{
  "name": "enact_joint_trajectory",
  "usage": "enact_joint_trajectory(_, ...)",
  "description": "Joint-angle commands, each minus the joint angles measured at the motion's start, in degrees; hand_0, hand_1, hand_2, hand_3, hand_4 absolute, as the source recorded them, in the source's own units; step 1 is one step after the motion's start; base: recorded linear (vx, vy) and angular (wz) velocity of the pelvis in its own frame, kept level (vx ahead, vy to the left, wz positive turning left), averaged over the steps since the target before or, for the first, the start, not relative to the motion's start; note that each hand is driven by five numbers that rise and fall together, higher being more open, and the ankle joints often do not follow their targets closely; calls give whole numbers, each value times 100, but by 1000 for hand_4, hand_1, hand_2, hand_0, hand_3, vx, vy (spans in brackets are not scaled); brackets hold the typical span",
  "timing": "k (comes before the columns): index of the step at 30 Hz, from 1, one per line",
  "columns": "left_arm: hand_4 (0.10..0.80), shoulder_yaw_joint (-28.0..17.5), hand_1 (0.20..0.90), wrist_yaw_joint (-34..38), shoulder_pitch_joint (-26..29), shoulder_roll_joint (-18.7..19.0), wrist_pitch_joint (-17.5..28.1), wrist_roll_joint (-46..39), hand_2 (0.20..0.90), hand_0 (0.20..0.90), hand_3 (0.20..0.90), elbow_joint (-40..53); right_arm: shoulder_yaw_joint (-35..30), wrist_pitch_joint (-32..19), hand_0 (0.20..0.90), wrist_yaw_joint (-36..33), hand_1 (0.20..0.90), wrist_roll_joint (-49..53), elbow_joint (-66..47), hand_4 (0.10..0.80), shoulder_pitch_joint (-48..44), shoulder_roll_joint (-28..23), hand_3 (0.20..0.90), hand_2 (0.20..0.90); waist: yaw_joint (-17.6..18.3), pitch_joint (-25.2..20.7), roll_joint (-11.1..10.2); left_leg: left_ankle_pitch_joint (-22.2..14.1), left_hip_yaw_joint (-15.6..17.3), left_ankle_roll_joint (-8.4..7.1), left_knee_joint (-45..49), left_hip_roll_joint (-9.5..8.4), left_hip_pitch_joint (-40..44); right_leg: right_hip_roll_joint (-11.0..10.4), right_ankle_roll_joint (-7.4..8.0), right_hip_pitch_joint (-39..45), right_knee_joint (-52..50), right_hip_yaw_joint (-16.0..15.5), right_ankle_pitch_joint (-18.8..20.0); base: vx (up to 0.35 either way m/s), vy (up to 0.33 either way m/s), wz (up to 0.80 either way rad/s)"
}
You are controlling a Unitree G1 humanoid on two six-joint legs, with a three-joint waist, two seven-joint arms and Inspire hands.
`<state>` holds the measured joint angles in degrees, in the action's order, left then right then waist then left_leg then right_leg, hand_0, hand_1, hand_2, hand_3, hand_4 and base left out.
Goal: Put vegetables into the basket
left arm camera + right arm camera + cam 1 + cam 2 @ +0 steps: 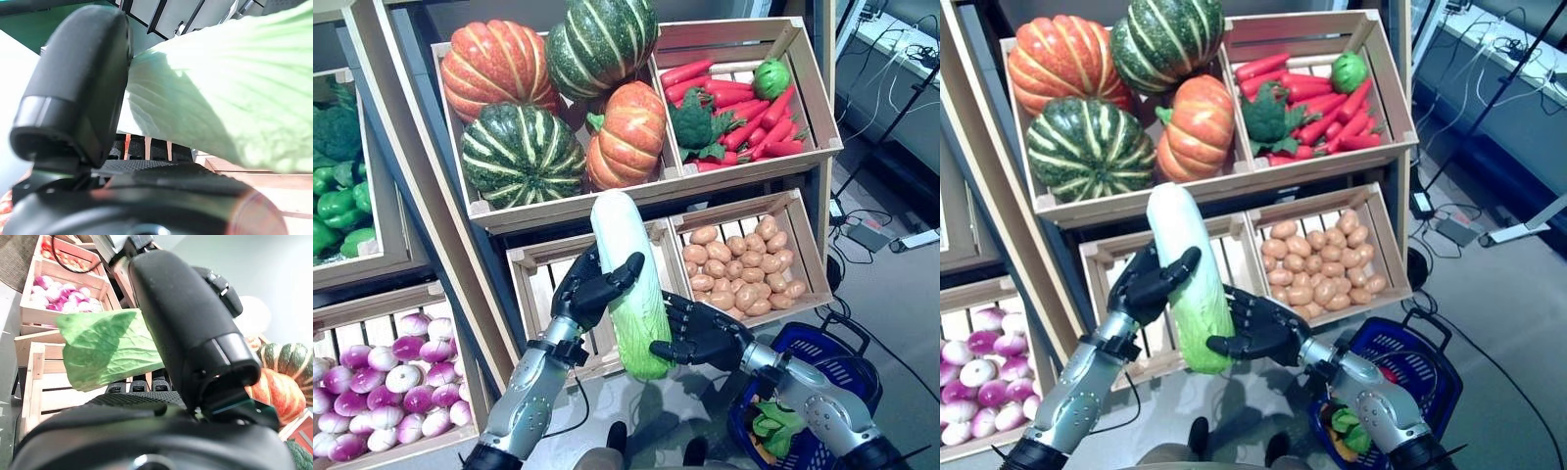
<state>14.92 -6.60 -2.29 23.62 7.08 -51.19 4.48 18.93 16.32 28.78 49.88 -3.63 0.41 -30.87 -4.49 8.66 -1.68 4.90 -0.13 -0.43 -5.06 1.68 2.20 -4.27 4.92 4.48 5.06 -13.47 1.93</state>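
Cabbage point(628, 284) held before wooden crates point(744, 186), basket point(842, 377) on floor.

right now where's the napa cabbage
Held upright mid-view between both hands, the napa cabbage sits before the empty lower crate, left hand curled round it and right hand open against it.

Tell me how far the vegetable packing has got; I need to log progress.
Done: the blue basket already holds some greens. In hand: the left robot hand grips, and the open right robot hand steadies, a napa cabbage, held upright before the crates, not yet over the basket. Left: lowering it in.
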Motion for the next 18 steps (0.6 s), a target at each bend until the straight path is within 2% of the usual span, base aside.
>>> enact_joint_trajectory(1,400,-54,300,-425,558,72,456,3,300,300,300,458,245,-67,900,419,900,177,-314,800,-191,31,900,900,-63,-572,-228,-459,20,-188,78,16,120,-516,325,61,-33,-108,187,0,0,0)
enact_joint_trajectory(8,400,49,300,-715,583,63,421,-48,300,300,300,527,310,136,900,331,900,69,-205,800,-125,67,900,900,-37,-567,-223,-439,35,-194,66,32,113,-524,341,42,-39,-91,203,0,0,0)
enact_joint_trajectory(13,400,247,300,-1313,723,149,283,-27,300,300,300,664,491,413,900,414,900,-144,-177,800,-205,-43,900,900,-12,-576,-221,-427,40,-186,42,39,116,-516,344,16,-46,-55,212,0,0,0)
enact_joint_trajectory(18,400,441,300,-1567,837,278,172,139,300,300,300,794,622,559,900,607,900,-351,-105,800,-236,-170,900,900,7,-609,-217,-412,42,-188,32,47,116,-504,351,18,-33,-13,213,0,0,0)
